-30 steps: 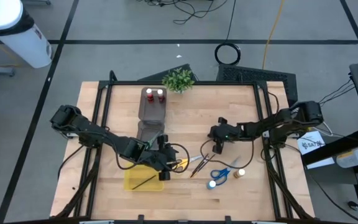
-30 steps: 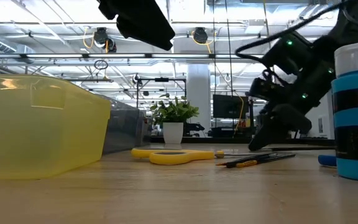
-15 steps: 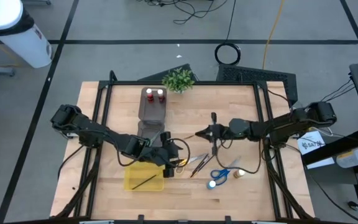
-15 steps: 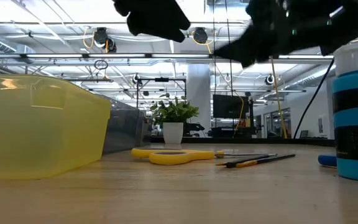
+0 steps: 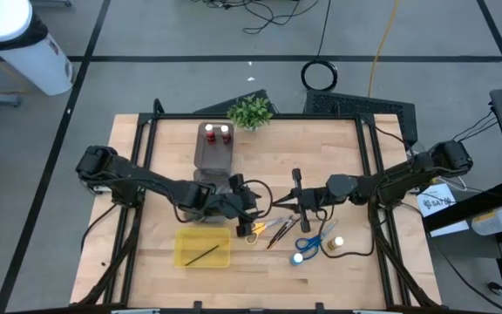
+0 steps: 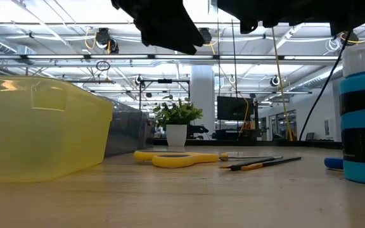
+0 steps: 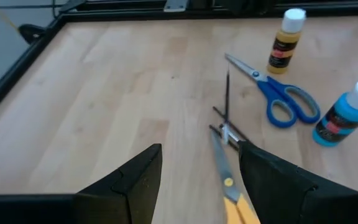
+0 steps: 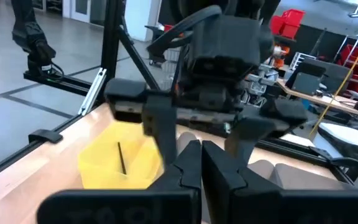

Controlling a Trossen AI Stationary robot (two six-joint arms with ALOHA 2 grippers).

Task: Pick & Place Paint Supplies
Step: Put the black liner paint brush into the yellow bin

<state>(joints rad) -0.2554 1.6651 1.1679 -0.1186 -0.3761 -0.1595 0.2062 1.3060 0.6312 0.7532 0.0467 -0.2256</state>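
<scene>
Since half a second ago, left gripper [image 5: 253,212] moved off the yellow tray [image 5: 184,241], fingers spread, empty. Right gripper [image 8: 199,163] swung toward it, fingers pressed together. Yellow scissors [image 5: 256,229], brushes [image 5: 279,228], blue scissors [image 5: 309,242] lie mid-table; one brush [image 5: 203,255] in tray.

I am not finding any text that I can read with confidence. A white sheet [image 5: 437,202] is lying off the table's right edge, and it is carrying dark print too small for me to make out. The small bottles [image 7: 286,40] near my grippers are wearing dark labels, but their lettering is blurring away. Raised letters on my right wrist mount are showing only in part.
</scene>
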